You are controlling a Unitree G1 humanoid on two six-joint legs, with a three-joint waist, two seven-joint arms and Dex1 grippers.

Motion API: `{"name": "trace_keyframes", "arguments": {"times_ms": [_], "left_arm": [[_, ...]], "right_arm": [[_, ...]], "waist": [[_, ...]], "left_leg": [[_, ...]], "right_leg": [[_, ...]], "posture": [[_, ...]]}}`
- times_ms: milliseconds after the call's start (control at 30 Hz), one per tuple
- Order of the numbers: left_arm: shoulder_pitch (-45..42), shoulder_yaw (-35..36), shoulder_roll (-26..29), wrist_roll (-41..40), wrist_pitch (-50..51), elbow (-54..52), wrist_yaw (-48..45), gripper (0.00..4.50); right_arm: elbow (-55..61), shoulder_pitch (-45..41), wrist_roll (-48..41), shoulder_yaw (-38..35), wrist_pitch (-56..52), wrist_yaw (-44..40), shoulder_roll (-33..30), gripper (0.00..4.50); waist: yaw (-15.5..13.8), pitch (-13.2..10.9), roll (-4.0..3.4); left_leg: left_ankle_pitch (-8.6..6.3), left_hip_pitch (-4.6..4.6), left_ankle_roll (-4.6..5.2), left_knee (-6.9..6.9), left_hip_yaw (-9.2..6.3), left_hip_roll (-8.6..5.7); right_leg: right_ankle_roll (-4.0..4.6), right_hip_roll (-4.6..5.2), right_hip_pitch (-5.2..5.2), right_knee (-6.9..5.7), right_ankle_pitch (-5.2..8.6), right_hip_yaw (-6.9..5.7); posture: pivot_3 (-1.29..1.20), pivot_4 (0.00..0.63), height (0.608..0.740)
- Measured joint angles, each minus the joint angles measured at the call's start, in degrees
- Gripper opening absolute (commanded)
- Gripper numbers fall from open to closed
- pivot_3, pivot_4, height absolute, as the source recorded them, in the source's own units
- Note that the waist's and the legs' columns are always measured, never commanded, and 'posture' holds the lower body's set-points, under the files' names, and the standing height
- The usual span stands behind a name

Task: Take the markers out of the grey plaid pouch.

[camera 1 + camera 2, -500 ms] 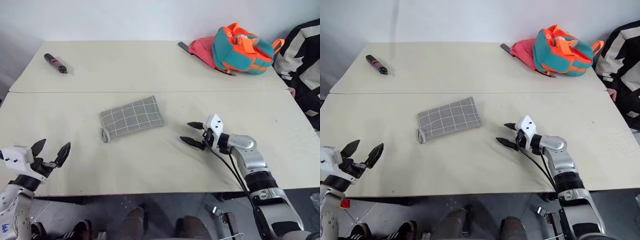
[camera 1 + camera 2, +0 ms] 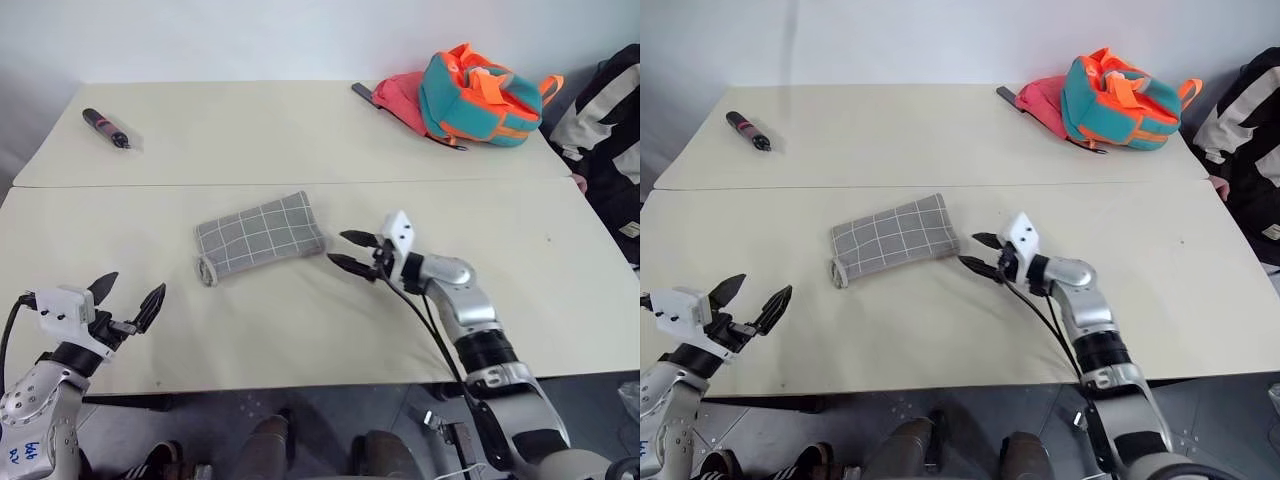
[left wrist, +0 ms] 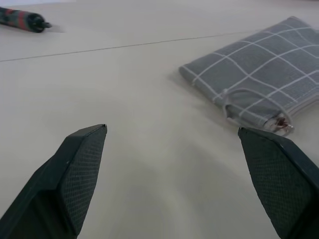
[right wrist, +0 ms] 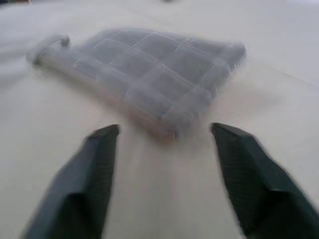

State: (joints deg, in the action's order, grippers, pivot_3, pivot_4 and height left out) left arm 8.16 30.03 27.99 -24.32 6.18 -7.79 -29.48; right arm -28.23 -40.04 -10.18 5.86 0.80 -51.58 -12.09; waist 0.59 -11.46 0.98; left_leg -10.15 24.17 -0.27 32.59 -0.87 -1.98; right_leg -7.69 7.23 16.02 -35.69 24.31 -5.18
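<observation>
Close beside the grey plaid pouch (image 2: pixel 261 236), the right tool (image 2: pixel 351 253) sits low over the desk (image 2: pixel 300 330) with its two black fingers spread and nothing between them; the tips point at the pouch's nearer short end and stop just short of the fabric. From the right wrist camera that end lies between the fingers (image 4: pixel 94 164), though the view is blurred and the cloth's edge is hard to read. Out by the desk's near left edge, the left tool (image 2: pixel 128 300) is spread wide and empty, well apart from the pouch. The pouch lies flat near the middle of the desk, its small loop (image 3: pixel 234 97) at the end facing the left tool; something small and reddish shows at that corner, too small to identify. Whether the pouch is open cannot be told, and no marker is visible at it. At the far left of the desk lies a black-and-red pen-shaped thing (image 2: pixel 106 127). A teal-and-orange backpack (image 2: pixel 480 94) sits at the far right, beside a person's black-and-white sleeve (image 2: pixel 605 120) cut off by the frame.
</observation>
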Motion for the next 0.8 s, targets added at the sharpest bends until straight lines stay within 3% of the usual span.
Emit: {"name": "trace_keyframes", "arguments": {"times_ms": [167, 500, 800], "left_arm": [[-2.4, -2.5, 1.7, 5.1, -3.9, 4.3, -0.1, 4.5], [-7.3, -7.0, 5.0, 14.0, -14.7, 14.3, -0.5, 4.5], [-15.8, -13.6, 13.5, 27.5, -29.8, 28.0, 2.4, 4.5]], "right_arm": [[-14.9, -9.2, 7.1, 1.1, 7.3, 13.4, 7.1, 0.06], [-33.1, -17.4, 16.2, 3.9, 16.8, 23.8, 9.2, 0.06], [-36.5, -18.5, 21.9, 7.3, 19.2, 26.9, 8.9, 0.06]], "waist": [[0.1, 0.0, 0.05], [1.0, 0.1, 0.12], [1.0, 0.1, 0.22]], "left_leg": [[0.11, 0.03, 0.06, -0.09, 0.09, 0.01], [0.19, -0.02, 0.04, -0.27, 0.42, 0.18], [0.19, -0.15, -0.13, -0.29, 0.52, 0.62]], "right_leg": [[0.01, -0.06, 0.3, -0.24, -0.01, 0.26], [0.03, -0.23, 0.57, -0.43, -0.02, 0.73], [0.1, -0.57, 0.66, -0.83, -0.06, 0.83]], "posture": [[0.0, 0.15, 0.74], [0.0, 0.15, 0.74], [0.0, 0.15, 0.74]]}}
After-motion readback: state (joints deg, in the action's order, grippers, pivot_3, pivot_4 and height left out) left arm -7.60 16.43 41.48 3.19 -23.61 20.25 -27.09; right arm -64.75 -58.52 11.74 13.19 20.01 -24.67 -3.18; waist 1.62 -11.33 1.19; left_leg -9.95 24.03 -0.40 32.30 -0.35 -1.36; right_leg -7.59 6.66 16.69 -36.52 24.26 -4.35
